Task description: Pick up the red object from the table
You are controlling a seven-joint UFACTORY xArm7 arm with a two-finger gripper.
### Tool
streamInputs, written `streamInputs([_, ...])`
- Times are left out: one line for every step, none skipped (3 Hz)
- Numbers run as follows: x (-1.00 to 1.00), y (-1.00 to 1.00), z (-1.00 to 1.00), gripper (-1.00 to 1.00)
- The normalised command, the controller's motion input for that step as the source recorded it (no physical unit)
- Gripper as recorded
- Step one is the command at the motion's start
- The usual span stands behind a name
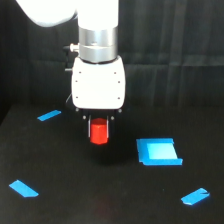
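The red object is a small red-orange upright block. It sits between the two dark fingers of my gripper, which hangs from the white arm body at the centre of the exterior view. The fingers stand close against its sides, so the gripper is shut on it. The block appears held a little above the black table, with a dark shadow below it. The fingertips are mostly hidden against the dark surface.
A blue square patch lies on the table at the exterior view's right of the gripper. Blue tape strips lie at the back left, front left and front right. A black curtain hangs behind.
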Motion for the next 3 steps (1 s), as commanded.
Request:
streamInputs([0.14, 0.15, 1.0, -1.0])
streamInputs([0.1, 0.15, 0.9, -0.95])
streamInputs([0.02, 0.07, 0.47, -0.95])
